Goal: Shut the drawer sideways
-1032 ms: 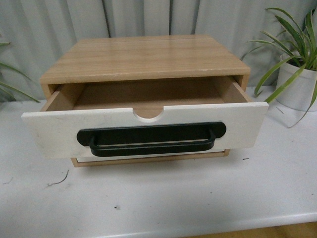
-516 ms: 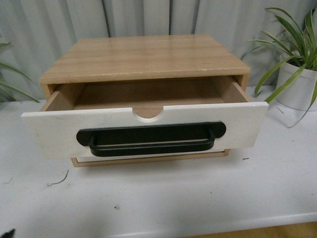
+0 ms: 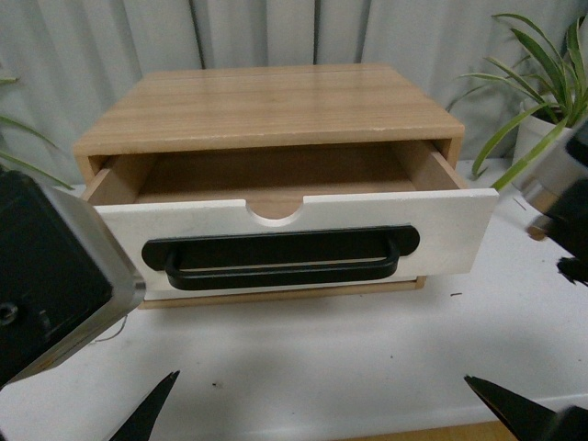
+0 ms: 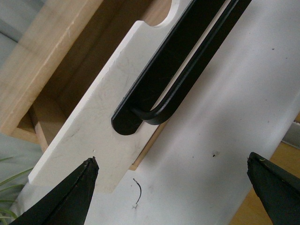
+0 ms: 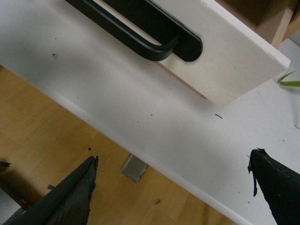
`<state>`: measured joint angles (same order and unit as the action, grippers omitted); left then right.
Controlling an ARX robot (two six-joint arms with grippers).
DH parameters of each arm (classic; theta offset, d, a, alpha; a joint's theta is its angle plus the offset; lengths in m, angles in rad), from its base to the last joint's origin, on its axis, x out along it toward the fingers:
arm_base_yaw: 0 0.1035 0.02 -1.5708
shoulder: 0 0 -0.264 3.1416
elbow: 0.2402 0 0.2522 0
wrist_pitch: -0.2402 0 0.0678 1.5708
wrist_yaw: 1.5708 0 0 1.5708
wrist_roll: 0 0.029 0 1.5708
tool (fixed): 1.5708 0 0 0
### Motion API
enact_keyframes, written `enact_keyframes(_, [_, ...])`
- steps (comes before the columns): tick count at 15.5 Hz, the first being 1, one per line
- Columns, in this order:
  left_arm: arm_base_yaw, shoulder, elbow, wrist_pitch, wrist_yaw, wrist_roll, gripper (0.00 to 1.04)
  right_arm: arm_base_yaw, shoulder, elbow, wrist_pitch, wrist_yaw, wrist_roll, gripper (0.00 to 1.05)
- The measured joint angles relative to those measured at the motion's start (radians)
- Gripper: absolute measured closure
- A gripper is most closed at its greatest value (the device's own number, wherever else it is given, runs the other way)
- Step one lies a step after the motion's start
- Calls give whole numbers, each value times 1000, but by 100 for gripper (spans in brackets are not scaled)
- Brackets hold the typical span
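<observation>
The drawer (image 3: 303, 220) stands pulled well out of the wooden cabinet (image 3: 266, 106), which sits on the white table (image 3: 349, 358). What shows of the drawer's inside is bare brown board. The strip just behind the white front is hidden, so I can't vouch for that part. The black bar handle (image 3: 280, 257) runs across the front, below the notch.

The left gripper (image 4: 171, 159) hangs with its jaws spread wide near the drawer's left end, holding nothing. The right gripper (image 5: 173, 155) is spread just as wide by the right end, over the table's edge. Neither touches the drawer. A potted plant (image 3: 542, 55) stands off to the right.
</observation>
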<state>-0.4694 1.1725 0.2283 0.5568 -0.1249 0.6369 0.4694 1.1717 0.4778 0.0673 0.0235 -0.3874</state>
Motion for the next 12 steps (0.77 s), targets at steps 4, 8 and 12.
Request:
enact_keyframes(4, [73, 198, 105, 68, 47, 28, 7, -21, 251, 110, 130, -9, -57, 6])
enact_keyframes(8, [112, 370, 206, 92, 85, 61, 7, -48, 417, 238, 199, -20, -85, 6])
enact_keyframes(12, [149, 515, 349, 101, 87, 100, 7, -85, 555, 366, 244, -19, -104, 6])
